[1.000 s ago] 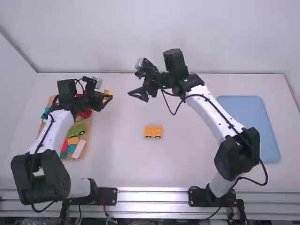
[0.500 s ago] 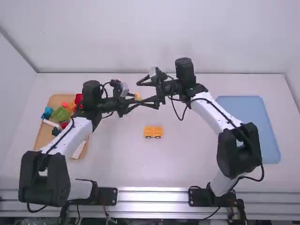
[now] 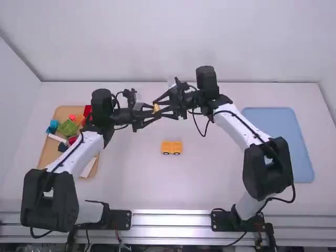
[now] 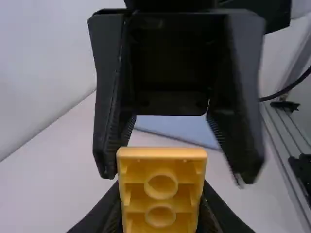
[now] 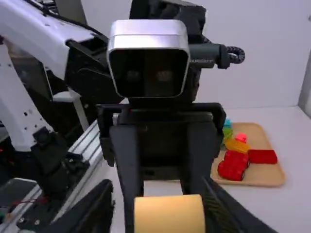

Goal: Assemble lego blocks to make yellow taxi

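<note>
Above the table, my left gripper [image 3: 152, 111] and my right gripper [image 3: 164, 107] meet at one yellow-orange block [image 3: 156, 108]. In the left wrist view, the block [image 4: 162, 187] shows its hollow underside, with my left gripper [image 4: 161, 218] shut on it. The right wrist view has the same block [image 5: 169, 213] between the fingers of my right gripper [image 5: 167, 218], which stand open with gaps at its sides. A yellow wheeled piece [image 3: 171, 147] rests on the table nearer the arm bases.
On the left, a wooden tray [image 3: 48, 153] holds several red, green, blue, orange and white blocks, partly behind the left arm. A blue tray [image 3: 278, 142] lies at the right. The wall rises behind the table.
My left gripper has carried the block from the wooden tray's side to the middle. My right gripper has moved right and slightly down the picture; its fingers are now less far apart, around the block.
</note>
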`<state>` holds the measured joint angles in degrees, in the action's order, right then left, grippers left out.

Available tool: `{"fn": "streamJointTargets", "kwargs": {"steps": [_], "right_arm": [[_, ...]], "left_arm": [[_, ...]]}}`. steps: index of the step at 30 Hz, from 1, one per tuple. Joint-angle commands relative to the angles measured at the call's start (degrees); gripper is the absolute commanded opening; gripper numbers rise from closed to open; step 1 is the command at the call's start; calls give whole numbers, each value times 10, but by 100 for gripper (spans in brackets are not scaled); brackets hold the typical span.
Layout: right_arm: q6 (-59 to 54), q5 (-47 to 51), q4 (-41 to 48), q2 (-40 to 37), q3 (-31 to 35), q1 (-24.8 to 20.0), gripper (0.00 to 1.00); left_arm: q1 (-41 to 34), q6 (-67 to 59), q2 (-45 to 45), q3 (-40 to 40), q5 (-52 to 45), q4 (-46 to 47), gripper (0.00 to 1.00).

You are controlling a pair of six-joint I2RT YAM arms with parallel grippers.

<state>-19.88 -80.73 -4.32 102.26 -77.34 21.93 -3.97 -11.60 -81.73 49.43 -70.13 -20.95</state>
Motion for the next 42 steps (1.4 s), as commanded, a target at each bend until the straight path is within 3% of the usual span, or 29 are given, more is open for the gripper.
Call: {"fn": "streamJointTargets", "kwargs": {"steps": [1, 9, 19, 23, 24, 29, 32, 35, 39, 42], "right_arm": [[0, -16, 0, 5, 3, 9, 41], [-1, -16, 2, 5, 3, 8, 36], [-15, -16, 4, 5, 3, 9, 22], [-16, -15, 4, 5, 3, 8, 21], [-13, -12, 0, 5, 3, 5, 20], [67, 152, 8, -10, 3, -16, 8], [86, 298, 59, -33, 3, -21, 8], [89, 457, 159, -66, -1, -13, 9], [180, 714, 332, -78, -20, 18, 6], [266, 804, 442, -68, -17, 37, 6]], "left_arm": [[-2, -2, 12, -2, -15, -6, 9], [-2, 3, 12, -2, -15, -10, 9], [-1, 33, 12, -2, -14, -38, 13], [1, 33, 12, -2, -13, -35, 56], [-2, 33, 12, -2, -8, -31, 99], [-2, 33, 12, -2, 89, 43, 99], [-2, 32, 12, -2, 182, 115, 99], [-2, 33, 12, -2, 258, 167, 99], [-2, 32, 12, -2, 308, 190, 99], [-2, 33, 12, -2, 319, 194, 99]]}}
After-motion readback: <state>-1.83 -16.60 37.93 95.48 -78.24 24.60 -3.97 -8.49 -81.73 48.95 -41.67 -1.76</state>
